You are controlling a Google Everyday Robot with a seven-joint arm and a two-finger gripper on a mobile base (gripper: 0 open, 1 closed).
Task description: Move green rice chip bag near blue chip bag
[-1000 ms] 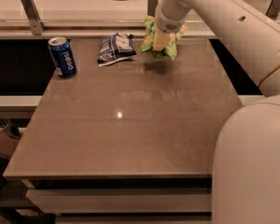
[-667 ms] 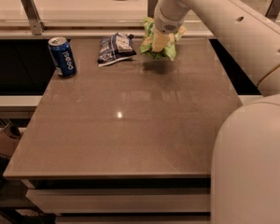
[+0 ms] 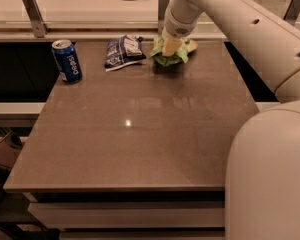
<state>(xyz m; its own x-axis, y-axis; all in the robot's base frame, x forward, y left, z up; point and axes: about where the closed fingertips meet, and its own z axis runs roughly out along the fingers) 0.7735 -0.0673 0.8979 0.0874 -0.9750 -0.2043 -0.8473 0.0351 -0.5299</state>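
Observation:
The green rice chip bag [image 3: 163,59] is crumpled at the far middle of the table, just right of the blue chip bag [image 3: 123,52], with a narrow gap between them. My gripper [image 3: 172,47] comes down from the arm at the top right and is opening above the green bag. The green bag rests on the table. The blue chip bag lies flat on the table near the far edge.
A blue Pepsi can [image 3: 66,60] stands upright at the far left of the brown table [image 3: 140,134]. A white counter with a rail [image 3: 90,26] runs behind the table. My arm and body fill the right side.
My gripper has opened, and the green bag has come down onto the table. The can and the blue bag have not moved.

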